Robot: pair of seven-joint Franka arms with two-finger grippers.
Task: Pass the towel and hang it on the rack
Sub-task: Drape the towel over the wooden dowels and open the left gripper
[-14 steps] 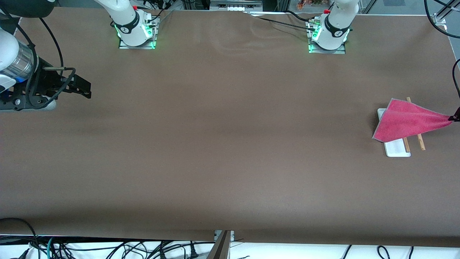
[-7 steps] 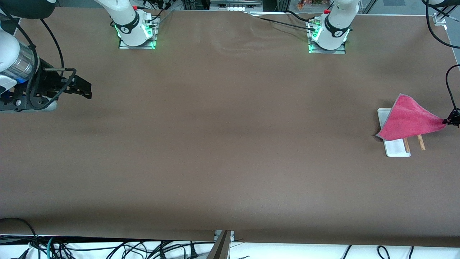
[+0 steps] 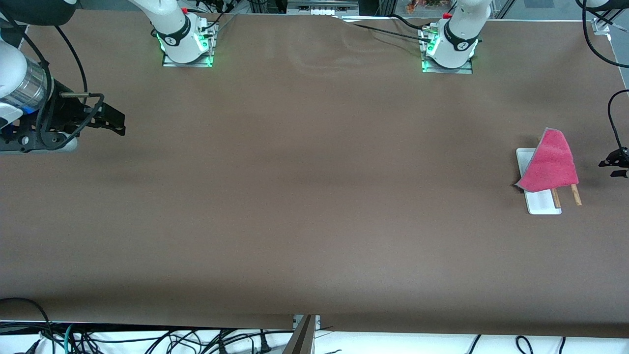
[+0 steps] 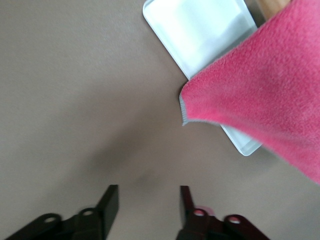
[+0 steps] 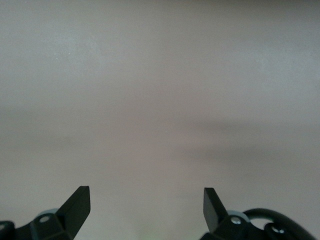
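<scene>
Towel (image 3: pixel 550 163) draped pink-face-up over the rack (image 3: pixel 538 204), clear of the left hand (image 3: pixel 613 168), which hangs released and empty over the surface (image 3: pixel 314 196) beside it, while the right hand (image 3: pixel 110 119) waits, fingers spread.

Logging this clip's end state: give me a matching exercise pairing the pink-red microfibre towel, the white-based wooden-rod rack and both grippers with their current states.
Column one:
1. pink-red microfibre towel
2. white-based wooden-rod rack
3. left gripper
4. right gripper

Column two:
A. open, waiting at the right arm's end of the table
B. draped over the rods
C. open, empty, beside the towel
D. standing on the table, partly covered

Pairs: 1-B, 2-D, 3-C, 4-A
</scene>
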